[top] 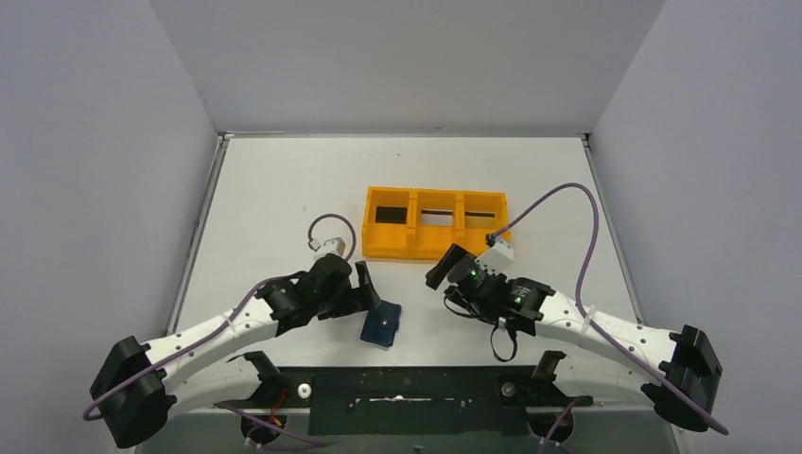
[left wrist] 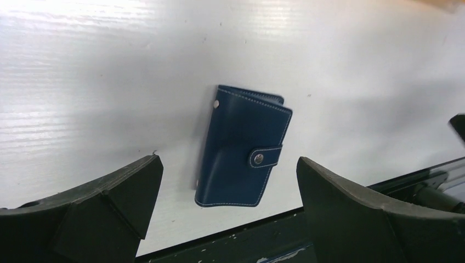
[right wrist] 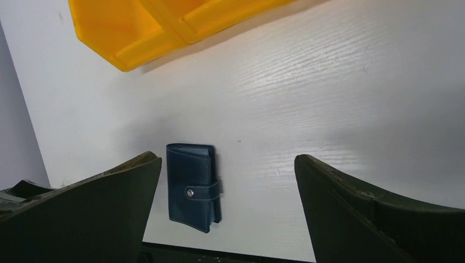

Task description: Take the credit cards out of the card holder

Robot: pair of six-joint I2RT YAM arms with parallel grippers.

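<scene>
Left pincer (top: 367, 288) is released, jaws spread wide with nothing between them, on the near side of the orange tray (top: 434, 194) off its left end. Right pincer (top: 443, 270) is just as slack and empty, close to the tray's near wall. The card holder (left wrist: 240, 148) lies flat on the table (top: 274, 189), nearer me than the tray and well apart from it, just beside my left fingers. It is folded shut with the tab snapped, and no cards show. I judge I'm at the very start, with the opening not yet done. Next I need one pincer pinning the body while the other pries the tab loose.
</scene>
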